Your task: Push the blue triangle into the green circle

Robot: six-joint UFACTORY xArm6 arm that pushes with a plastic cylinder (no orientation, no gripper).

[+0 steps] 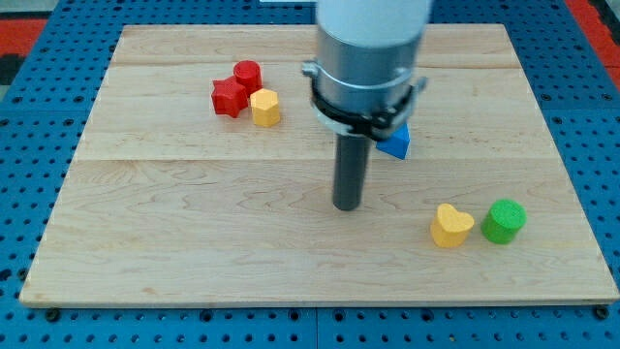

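The blue triangle (397,143) lies right of the board's middle, partly hidden behind the arm's body. The green circle (504,221) stands at the lower right, well apart from it. My tip (347,206) rests on the board, below and to the left of the blue triangle, a short gap away from it. The green circle is far to the tip's right.
A yellow heart (451,226) sits just left of the green circle, between it and the tip. At the upper left a red cylinder (248,74), a red star-like block (229,98) and a yellow hexagon-like block (265,108) cluster together. The wooden board (194,242) ends on a blue pegboard.
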